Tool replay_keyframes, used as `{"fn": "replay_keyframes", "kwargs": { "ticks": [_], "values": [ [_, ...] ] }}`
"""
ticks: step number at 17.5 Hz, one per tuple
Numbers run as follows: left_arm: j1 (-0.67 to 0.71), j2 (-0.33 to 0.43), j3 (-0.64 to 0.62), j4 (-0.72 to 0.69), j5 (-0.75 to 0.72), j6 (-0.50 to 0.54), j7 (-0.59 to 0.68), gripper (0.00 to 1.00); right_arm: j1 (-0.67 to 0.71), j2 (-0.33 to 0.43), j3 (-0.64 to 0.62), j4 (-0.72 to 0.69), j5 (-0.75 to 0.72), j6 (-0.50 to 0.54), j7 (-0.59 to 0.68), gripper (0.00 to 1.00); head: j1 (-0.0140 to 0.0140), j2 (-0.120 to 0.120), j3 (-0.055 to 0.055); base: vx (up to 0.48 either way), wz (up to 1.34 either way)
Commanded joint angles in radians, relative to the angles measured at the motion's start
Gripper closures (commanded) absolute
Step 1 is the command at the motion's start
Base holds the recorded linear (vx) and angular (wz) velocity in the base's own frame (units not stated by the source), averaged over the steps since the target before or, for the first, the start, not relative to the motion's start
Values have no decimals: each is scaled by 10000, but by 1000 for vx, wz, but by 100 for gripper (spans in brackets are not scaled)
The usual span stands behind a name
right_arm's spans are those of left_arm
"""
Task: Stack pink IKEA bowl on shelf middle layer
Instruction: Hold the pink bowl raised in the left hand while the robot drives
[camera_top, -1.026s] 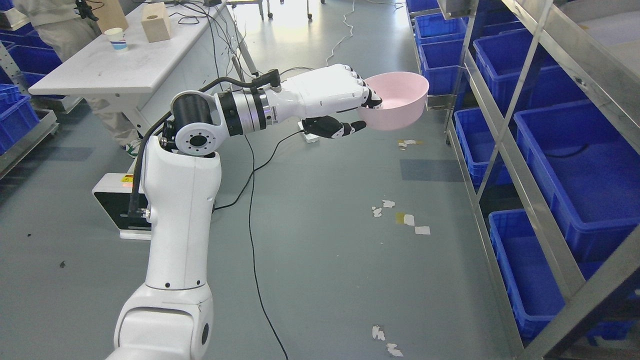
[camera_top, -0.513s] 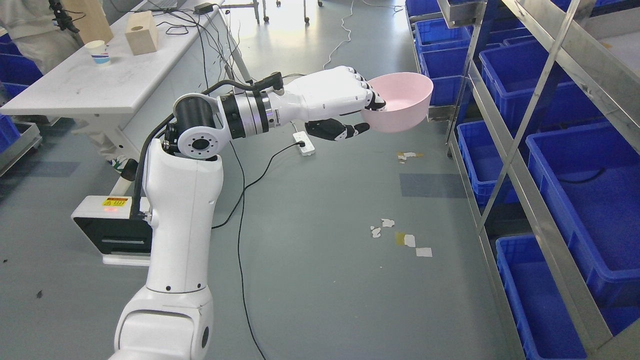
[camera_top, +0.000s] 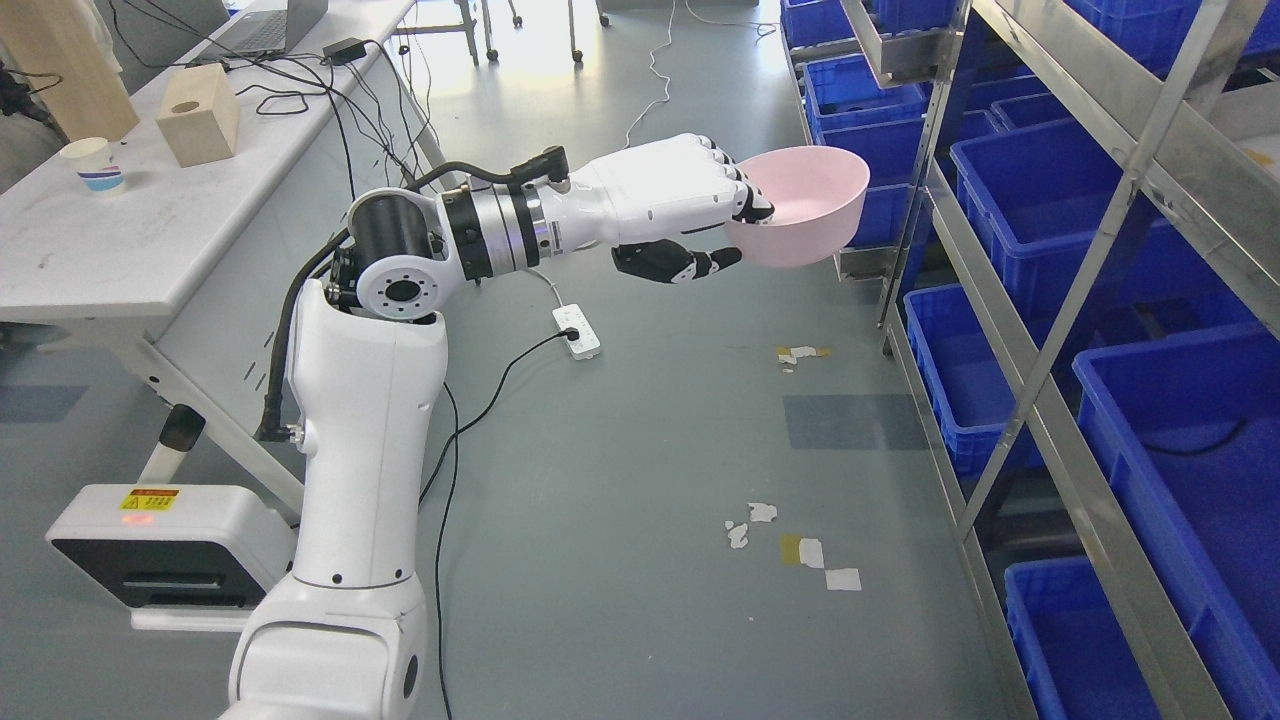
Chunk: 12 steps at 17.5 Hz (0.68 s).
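My left hand (camera_top: 735, 230) is shut on the near rim of the pink bowl (camera_top: 805, 205), fingers over the inside edge and thumb under the wall. The bowl is held upright in the air above the grey floor, just left of the metal shelf (camera_top: 1060, 290). The shelf runs along the right side and its layers carry blue bins (camera_top: 1040, 210). The white left arm reaches up from the bottom left. My right arm does not show.
A white table (camera_top: 140, 235) stands at the left with a paper cup (camera_top: 93, 165), a wooden block (camera_top: 198, 125) and cables. A power strip (camera_top: 578, 332) and black cables lie on the floor, with a white base unit (camera_top: 160, 545) at lower left.
The whole picture has shifted down and left, so the camera has moved. The bowl stays in my left hand and now sits slightly closer to the shelf.
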Motion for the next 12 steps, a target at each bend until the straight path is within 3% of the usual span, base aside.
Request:
{"fn": "replay_keyframes", "kwargs": {
  "ticks": [1, 12],
  "values": [
    [-6, 175, -10, -137, 0, -7, 0, 96, 47, -175, 0, -175, 0, -6, -3, 0, 0, 0, 0, 453, 0],
    [-22, 175, -40, -444, 154, -7, 198, 96, 47, -175, 0, -175, 0, -6, -3, 0, 0, 0, 0, 383, 137]
  ]
}}
